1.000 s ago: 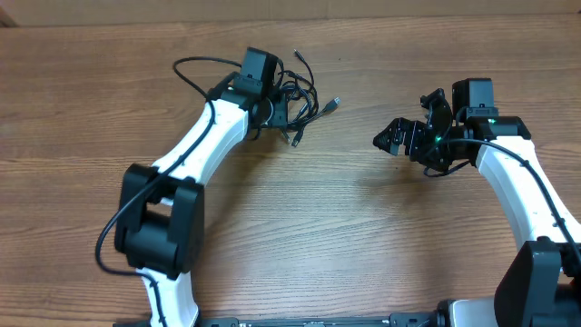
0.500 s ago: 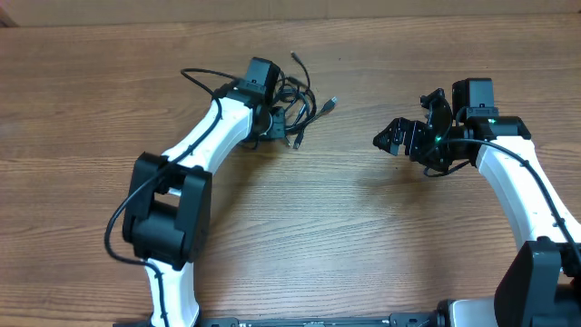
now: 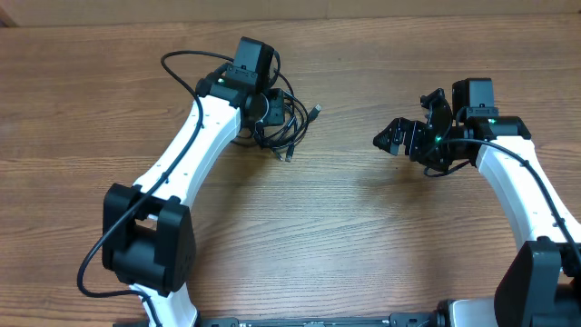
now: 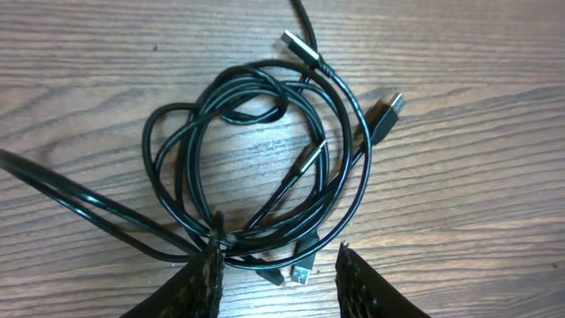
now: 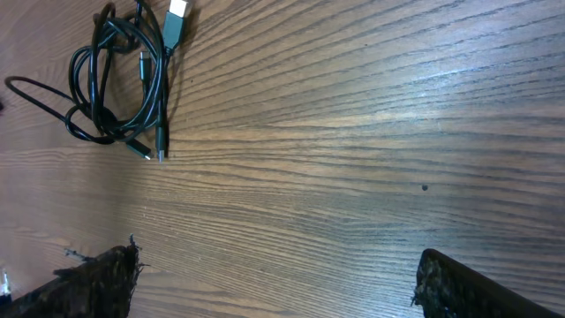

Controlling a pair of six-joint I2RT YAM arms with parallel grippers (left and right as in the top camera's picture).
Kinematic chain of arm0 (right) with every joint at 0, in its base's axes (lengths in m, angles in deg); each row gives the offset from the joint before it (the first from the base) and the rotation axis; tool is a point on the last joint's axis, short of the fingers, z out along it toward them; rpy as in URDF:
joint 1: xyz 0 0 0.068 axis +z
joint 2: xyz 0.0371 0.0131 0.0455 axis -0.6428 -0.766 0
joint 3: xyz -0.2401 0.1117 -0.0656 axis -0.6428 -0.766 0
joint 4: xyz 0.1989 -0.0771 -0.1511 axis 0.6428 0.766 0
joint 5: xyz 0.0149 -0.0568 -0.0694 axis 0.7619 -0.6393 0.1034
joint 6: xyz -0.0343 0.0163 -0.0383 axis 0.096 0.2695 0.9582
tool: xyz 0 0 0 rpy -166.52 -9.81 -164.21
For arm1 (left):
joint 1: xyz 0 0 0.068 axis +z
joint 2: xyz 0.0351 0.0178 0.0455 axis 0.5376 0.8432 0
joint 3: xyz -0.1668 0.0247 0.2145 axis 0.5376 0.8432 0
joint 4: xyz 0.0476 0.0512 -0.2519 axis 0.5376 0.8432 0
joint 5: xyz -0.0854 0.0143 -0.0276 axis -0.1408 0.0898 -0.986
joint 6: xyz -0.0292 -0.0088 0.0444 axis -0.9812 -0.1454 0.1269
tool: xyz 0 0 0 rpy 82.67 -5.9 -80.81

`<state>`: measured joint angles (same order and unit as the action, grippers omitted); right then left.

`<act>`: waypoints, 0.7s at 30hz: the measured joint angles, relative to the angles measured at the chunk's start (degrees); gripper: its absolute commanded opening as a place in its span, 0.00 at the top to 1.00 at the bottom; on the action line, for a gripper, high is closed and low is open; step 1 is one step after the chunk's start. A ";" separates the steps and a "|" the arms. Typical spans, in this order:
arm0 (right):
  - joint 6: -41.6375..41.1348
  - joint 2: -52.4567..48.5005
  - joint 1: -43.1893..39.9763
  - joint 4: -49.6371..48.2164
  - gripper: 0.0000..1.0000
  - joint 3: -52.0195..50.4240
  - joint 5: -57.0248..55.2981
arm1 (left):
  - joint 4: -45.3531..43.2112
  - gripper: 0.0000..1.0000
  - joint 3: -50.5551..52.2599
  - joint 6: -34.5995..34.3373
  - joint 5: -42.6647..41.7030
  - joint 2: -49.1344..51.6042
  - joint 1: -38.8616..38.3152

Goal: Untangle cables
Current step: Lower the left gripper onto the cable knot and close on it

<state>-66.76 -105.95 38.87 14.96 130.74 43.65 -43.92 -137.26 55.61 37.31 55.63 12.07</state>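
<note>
The cables (image 3: 292, 127) lie on the wooden table as one tangled coil of thin black cords, just right of my left gripper (image 3: 266, 111). In the left wrist view the coil (image 4: 265, 159) fills the middle, with silvery plugs (image 4: 300, 46) sticking out. My left gripper (image 4: 278, 252) hovers well above the coil's near edge with its jaws apart. A few strands run against the left fingertip (image 4: 212, 261), and a small plug (image 4: 303, 274) lies below the gap. My right gripper (image 3: 392, 136) hovers wide open and empty, well to the right. Its own view shows the coil (image 5: 124, 79) far off.
The left arm's own thicker black cable (image 3: 182, 65) loops out to the left of the wrist. Bare wood (image 3: 345, 209) lies between the two arms. The table's far edge (image 3: 381, 16) runs along the top.
The left arm swung left and the cable coil slid a little left and toward me with it. The right arm has not moved.
</note>
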 measured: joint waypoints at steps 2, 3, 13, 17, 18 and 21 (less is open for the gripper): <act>0.00 0.00 0.00 0.00 0.00 0.00 -0.02 | -0.09 0.60 0.00 -0.02 -0.02 1.16 -0.22; 0.00 0.00 0.00 0.00 0.00 0.00 -0.04 | -0.17 0.61 0.00 0.02 0.04 2.01 -0.26; 0.02 0.00 0.00 0.00 0.00 0.00 -0.02 | 5.03 0.69 -0.15 0.04 2.03 5.05 0.07; 0.00 0.00 0.00 0.00 0.00 0.00 -0.02 | 6.10 0.68 -0.13 0.07 4.13 5.07 0.24; 0.02 0.00 0.00 -0.04 0.00 0.00 -0.04 | 6.08 0.69 -0.13 0.17 4.61 5.07 0.24; 0.00 0.00 0.00 -0.04 0.00 0.00 -0.02 | 5.79 0.73 -0.11 0.24 5.60 5.11 0.24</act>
<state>-66.76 -105.95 38.87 14.91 130.74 43.63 -38.12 -137.37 55.86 42.90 60.75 12.31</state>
